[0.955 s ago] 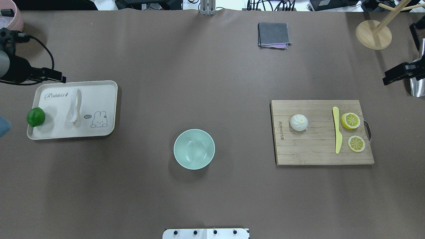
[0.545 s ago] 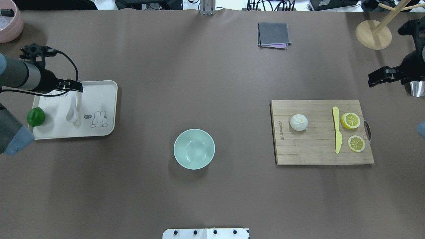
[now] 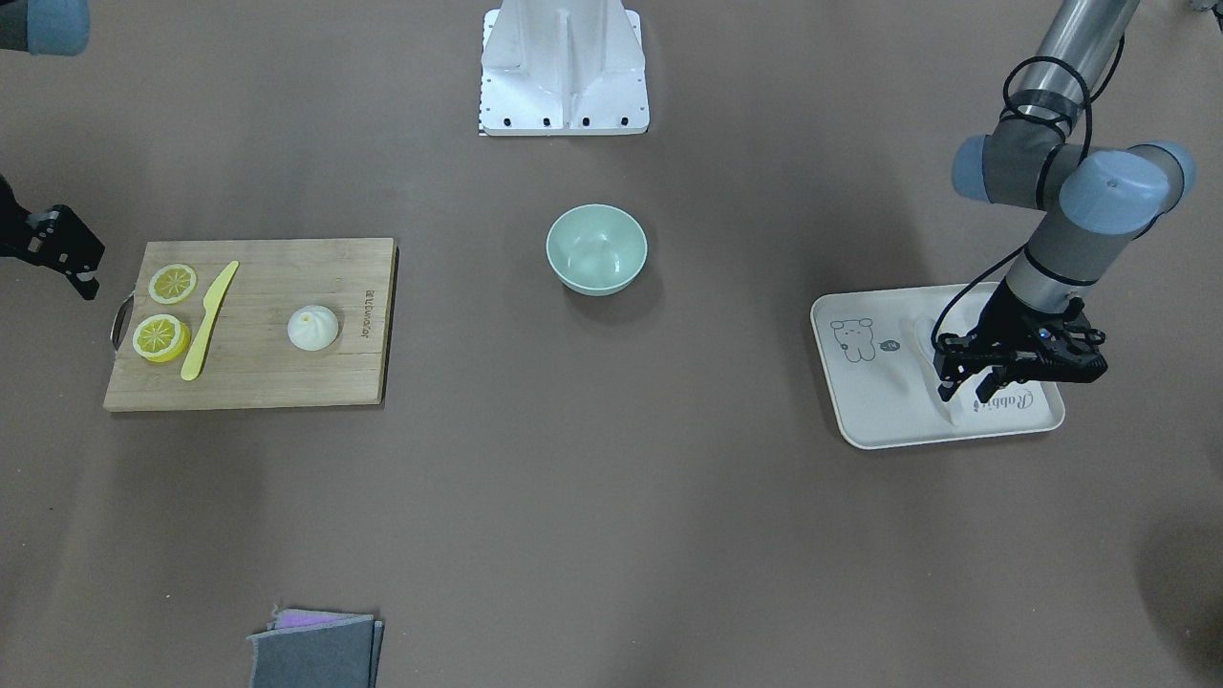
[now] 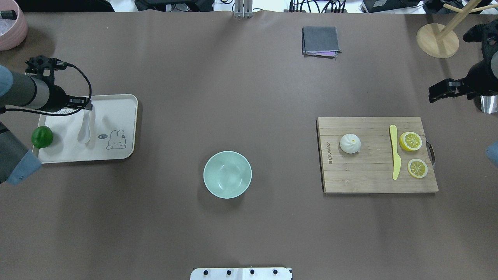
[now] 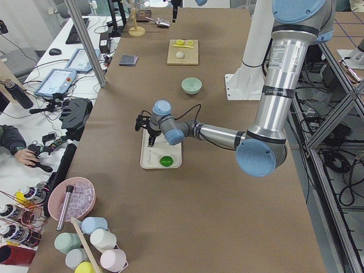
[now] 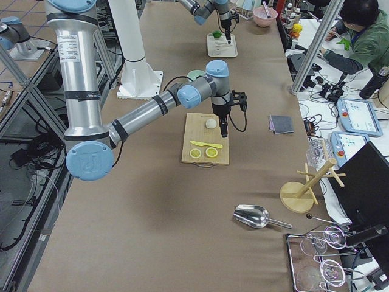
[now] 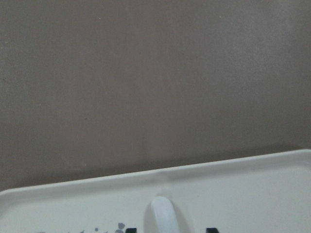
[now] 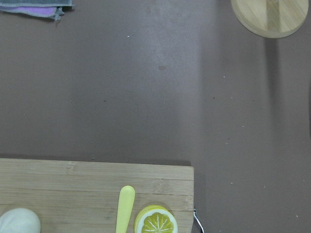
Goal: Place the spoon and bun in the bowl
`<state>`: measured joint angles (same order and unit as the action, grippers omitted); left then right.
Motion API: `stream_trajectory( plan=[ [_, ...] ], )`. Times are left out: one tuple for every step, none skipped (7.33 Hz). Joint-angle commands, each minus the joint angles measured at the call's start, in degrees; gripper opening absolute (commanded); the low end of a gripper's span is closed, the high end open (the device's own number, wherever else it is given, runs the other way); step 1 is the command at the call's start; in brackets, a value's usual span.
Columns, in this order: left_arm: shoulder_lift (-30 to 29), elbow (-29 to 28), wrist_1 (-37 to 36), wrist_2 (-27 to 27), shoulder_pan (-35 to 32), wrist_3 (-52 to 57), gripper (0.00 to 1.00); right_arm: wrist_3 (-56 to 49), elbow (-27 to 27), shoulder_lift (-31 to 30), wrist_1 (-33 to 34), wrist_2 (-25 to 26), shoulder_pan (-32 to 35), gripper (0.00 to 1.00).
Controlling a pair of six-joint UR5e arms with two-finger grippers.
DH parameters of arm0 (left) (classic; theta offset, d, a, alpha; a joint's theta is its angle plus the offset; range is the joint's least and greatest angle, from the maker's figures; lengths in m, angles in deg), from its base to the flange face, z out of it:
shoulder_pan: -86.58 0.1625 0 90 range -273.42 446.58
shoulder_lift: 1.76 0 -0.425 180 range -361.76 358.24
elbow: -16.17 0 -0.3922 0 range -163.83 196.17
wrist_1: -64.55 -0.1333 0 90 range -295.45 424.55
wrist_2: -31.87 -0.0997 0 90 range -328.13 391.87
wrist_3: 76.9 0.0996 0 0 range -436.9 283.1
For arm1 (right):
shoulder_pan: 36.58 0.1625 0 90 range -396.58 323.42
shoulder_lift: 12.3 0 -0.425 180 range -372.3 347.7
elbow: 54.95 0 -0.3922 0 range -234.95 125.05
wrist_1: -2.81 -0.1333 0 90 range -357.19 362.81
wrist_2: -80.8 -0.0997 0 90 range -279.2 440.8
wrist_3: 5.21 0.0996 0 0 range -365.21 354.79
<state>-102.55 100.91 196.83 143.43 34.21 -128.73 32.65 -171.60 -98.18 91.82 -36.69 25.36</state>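
Note:
The white spoon (image 4: 85, 130) lies on the cream tray (image 4: 120, 147), scoop towards the robot. My left gripper (image 4: 87, 105) is open and low over the spoon's handle end. In the left wrist view the handle tip (image 7: 163, 216) sits between the two fingertips. The white bun (image 4: 350, 143) sits on the wooden cutting board (image 4: 369, 179). My right gripper (image 4: 432, 95) hovers beyond the board's far right corner, empty, and looks open. The mint-green bowl (image 4: 227, 175) stands empty at the table's middle.
A green lime (image 4: 42, 137) sits on the tray's left edge. A yellow knife (image 4: 395, 151) and two lemon slices (image 4: 411, 141) lie on the board. A grey cloth (image 4: 320, 40), a wooden stand (image 4: 437, 41) and a pink bowl (image 4: 11, 23) are at the back.
My left arm has swung in over the tray's far edge to the spoon handle. My right arm has moved left towards the board's far right corner.

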Motion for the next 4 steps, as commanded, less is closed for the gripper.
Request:
stream_trajectory(
  plan=[
    [0.15,0.08,0.00,-0.11,0.69,-0.29,0.56,-0.07,0.10,0.01,-0.06,0.07,-0.15,0.99],
    [0.06,0.34,-0.08,-0.11,1.39,-0.38,0.56,-0.07,0.10,0.01,0.02,0.24,-0.15,0.99],
    [0.15,0.08,0.00,-0.11,2.10,-0.20,0.55,-0.07,0.10,0.01,-0.06,0.51,-0.24,0.99],
    [0.24,0.16,0.00,-0.11,2.19,-0.20,0.51,-0.07,0.10,0.01,-0.06,0.51,-0.24,0.99]
  ],
)
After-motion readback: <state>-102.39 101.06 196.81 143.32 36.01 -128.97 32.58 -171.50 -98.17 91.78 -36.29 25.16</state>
